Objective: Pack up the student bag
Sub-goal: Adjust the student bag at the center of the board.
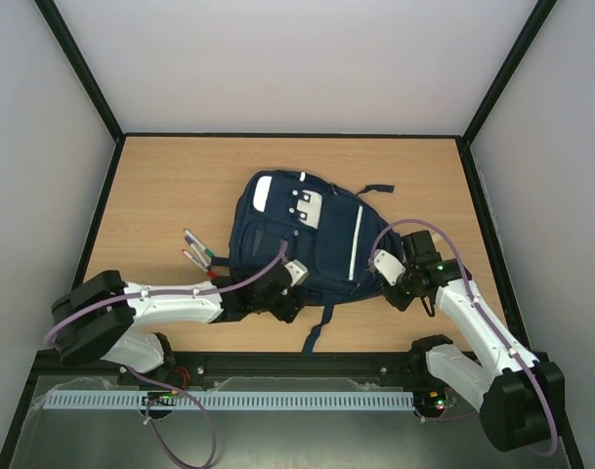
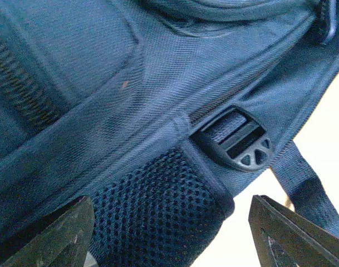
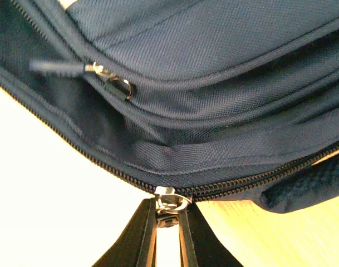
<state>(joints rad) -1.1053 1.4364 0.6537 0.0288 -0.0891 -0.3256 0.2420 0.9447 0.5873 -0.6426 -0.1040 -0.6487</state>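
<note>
Student bag (image 1: 312,239): navy fabric, white stripe, pale patches, flat at middle of table (image 1: 180,186). My right pincer (image 3: 168,217) pinched tight on zipper pull (image 3: 170,199). My left pincer (image 2: 169,228) spread wide at mesh pocket (image 2: 158,211), holding nothing.

blurred: cord pull (image 3: 55,68) | partly hidden between right gripper (image 3: 168,219) fingers: zipper tab (image 3: 170,196) | too small to identify: thin sticks (image 1: 199,247) left of student bag (image 1: 326,254)

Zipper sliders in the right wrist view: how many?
2 metal sliders: one high on the navy blue fabric backpack, one lower, pinched by the right gripper. Others may be hidden.
</note>
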